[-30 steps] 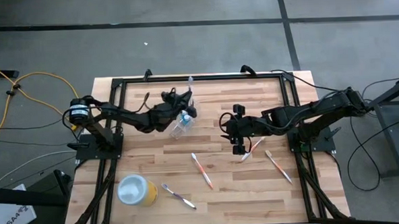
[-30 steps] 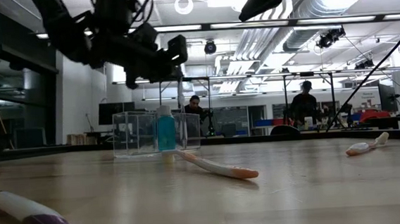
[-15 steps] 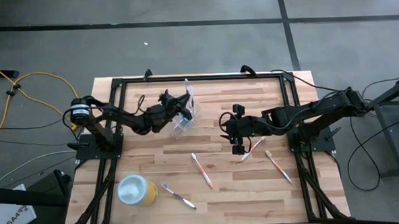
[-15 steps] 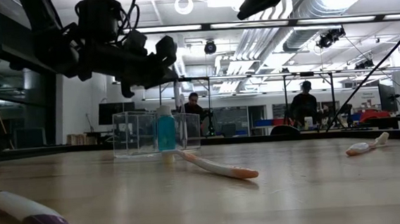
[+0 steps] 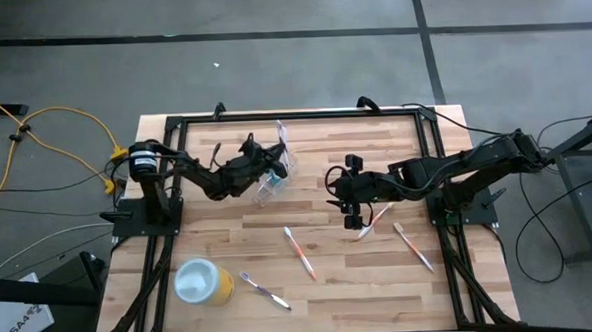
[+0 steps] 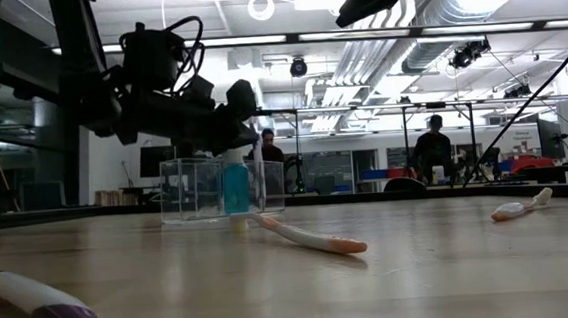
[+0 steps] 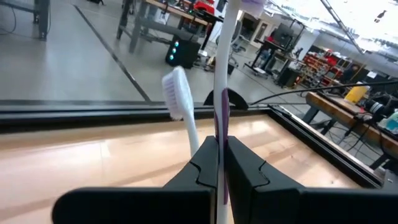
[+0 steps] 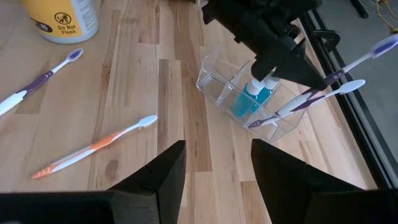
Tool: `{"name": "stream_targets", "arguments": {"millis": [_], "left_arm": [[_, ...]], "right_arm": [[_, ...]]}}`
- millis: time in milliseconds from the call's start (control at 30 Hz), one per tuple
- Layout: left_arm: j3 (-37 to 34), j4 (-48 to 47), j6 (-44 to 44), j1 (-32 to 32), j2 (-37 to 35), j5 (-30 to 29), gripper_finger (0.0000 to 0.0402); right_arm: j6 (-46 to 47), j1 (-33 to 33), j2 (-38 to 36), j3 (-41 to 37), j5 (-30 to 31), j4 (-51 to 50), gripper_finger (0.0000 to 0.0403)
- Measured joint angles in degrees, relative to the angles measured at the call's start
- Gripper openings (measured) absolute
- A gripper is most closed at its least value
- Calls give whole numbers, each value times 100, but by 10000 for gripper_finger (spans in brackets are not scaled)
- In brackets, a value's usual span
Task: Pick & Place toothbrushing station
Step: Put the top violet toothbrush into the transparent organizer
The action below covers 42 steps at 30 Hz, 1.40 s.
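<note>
Holding a purple toothbrush (image 7: 221, 93) pinched tight between its fingers, the left pincer (image 5: 266, 167) hangs just above the clear plastic holder (image 8: 245, 102), with the brush head sticking out past the fingertips over the holder's far edge. A white toothbrush (image 8: 317, 96) already leans inside, beside the blue bottle (image 8: 258, 98) standing directly under the pincer. These brushes look light, thin and stiff, with smooth handles likely to twist in a pinch, so the thicker middle of the handle seems the best place to grip, as the left one does. The holder looks light and could tip or slide if a brush pushes on its wall. The right pincer (image 5: 352, 209) hovers with its fingers partly open and nothing between them, right next to a pale toothbrush (image 5: 376, 221) lying on the table (image 5: 331, 285); an orange toothbrush (image 5: 300, 252) lies near it toward the front, another brush (image 5: 413, 245) a little further off
</note>
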Motion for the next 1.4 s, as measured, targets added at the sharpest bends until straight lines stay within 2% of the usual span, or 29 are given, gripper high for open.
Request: {"name": "stream_targets", "arguments": {"millis": [333,567,900,1133,1400], "left_arm": [[0,-49,-70,-51,9,89,3],[2,-48,-299,261,2,1032,3],[2,-199,-211,508,-4,1888,3],[5,-426,-150,510,-9,1938,3],[4,-431,142,505,-101,2028,25]], "right_arm": [[0,0,0,1,-2,-1,174],[31,0,0,1,-116,-2,174],[85,0,0,1,-120,-7,174],[85,0,0,2,-109,-7,174],[87,0,0,2,-109,-7,174]]}}
